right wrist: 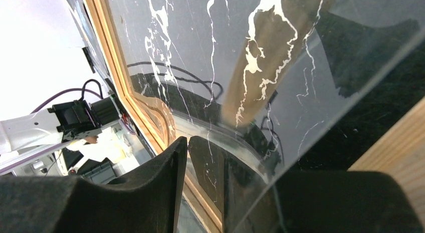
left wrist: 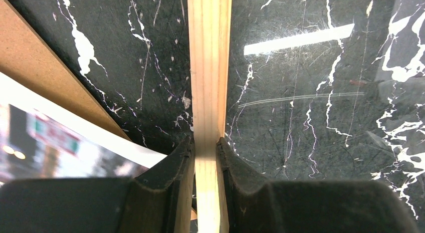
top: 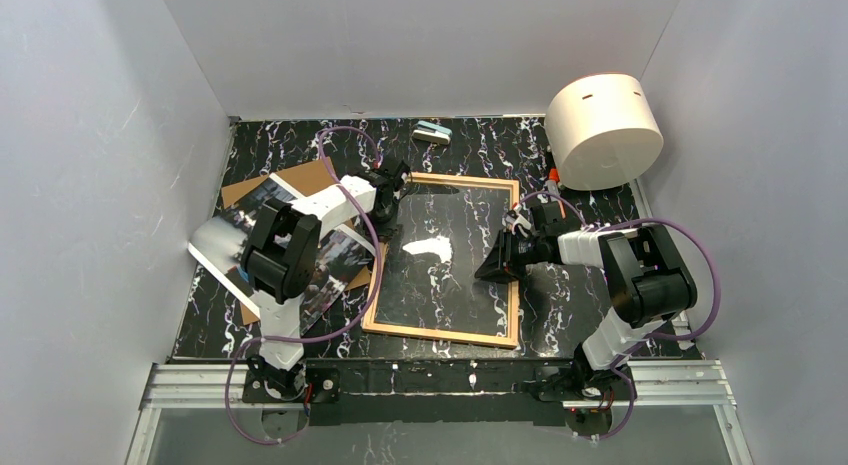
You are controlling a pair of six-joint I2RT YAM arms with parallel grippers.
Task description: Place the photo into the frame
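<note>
Note that the left gripper (left wrist: 205, 148) is clamped on the frame (top: 443, 258) left rail, the right gripper (right wrist: 188, 158) apparently grips its glass pane, and the photo (top: 300, 247) lies left, nearer the left arm.

Even, bright overhead light fills the top view, and white walls bounce it back. On the frame (top: 445, 257) a white glare patch sits near the pane's middle. In the left wrist view a bright strip reflects right of the wooden edging, and the photo (left wrist: 45, 143) left of it is blurred. The right wrist view blows out white at upper left of the frame, with murky reflections across its glass.
</note>
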